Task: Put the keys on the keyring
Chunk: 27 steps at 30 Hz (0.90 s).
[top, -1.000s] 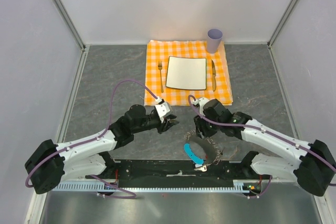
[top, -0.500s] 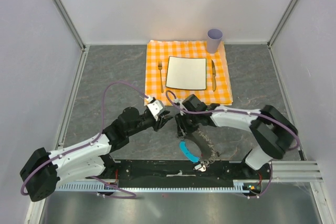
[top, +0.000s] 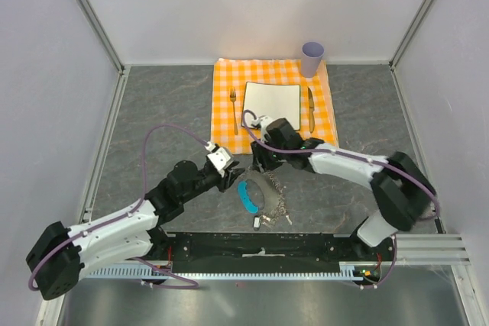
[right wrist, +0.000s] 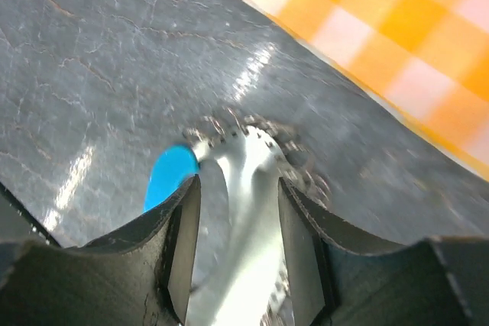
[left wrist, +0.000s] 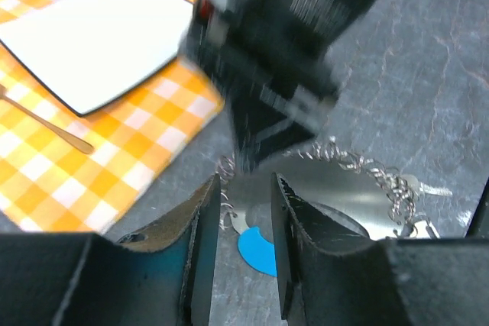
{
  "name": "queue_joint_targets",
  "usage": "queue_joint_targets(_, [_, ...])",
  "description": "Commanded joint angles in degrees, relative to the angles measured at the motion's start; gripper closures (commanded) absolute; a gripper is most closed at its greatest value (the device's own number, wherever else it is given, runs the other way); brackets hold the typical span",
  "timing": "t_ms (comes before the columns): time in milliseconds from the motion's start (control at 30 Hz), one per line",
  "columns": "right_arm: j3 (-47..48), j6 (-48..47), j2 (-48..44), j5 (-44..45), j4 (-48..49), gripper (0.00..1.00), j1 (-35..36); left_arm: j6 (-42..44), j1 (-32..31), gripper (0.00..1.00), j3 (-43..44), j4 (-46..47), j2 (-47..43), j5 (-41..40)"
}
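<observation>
Chain-edged keyring of flat grey metal with a curved bright blue tab [top: 247, 196] lay on the grey marbled worktop [top: 153, 112], near the orange checked cloth [top: 325, 131]. Left gripper [left wrist: 244, 179], partly open and empty, pointed at it; right gripper [right wrist: 238, 182] had its jaws partly open over the chain, clamping nothing.

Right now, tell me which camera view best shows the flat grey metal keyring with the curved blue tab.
Top external: nearly the whole flat grey metal keyring is in view, blue tab and dangling bits included. Left wrist shows only part of the chain and tab; right wrist, a blurred stretch.
</observation>
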Motion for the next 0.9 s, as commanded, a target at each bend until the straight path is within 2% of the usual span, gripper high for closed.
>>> queue_joint_targets(0, [-6.30, -3.63, -14.20, 6.96, -6.18, 0.48, -2.84, -2.39, 0.37, 0.60, 2.90, 2.06, 6.18, 4.92])
queue_joint_targets(133, [-13.35, -2.85, -21.59, 5.30, -8.66, 0.49, -8.46, -5.55, 0.37, 0.60, 7.81, 2.14, 14.09, 10.98])
queue_joint_targets(233, [-18.71, -1.53, -23.27, -0.49, -7.09, 0.52, -10.67, -7.57, 0.37, 0.61, 11.41, 2.06, 21.21, 15.64])
queue_joint_targets(367, [-23.46, -0.30, -23.36, -5.51, -2.26, 0.60, -13.22, -9.77, 0.28, 0.62, 15.46, 1.01, 28.42, 19.69])
queue_joint_targets(467, [-25.48, 0.41, -22.31, -11.04, 2.14, 0.62, -14.63, -11.00, 0.28, 0.62, 18.80, -0.57, 33.78, 21.71])
queue_joint_targets(533, [-25.92, 0.15, -21.44, -11.67, 2.41, 0.62, -14.80, -11.53, 0.28, 0.62, 20.91, -2.42, 37.21, 23.03])
queue_joint_targets(700, [-26.10, -1.52, -18.89, -14.92, 4.43, 0.62, -14.81, -12.59, 0.28, 0.64, 23.38, -7.16, 41.96, 24.27])
queue_joint_targets(867, [-25.67, -1.08, -13.97, -17.46, 9.08, 0.62, -14.89, -12.50, 0.37, 0.65, 23.12, -12.17, 42.59, 20.76])
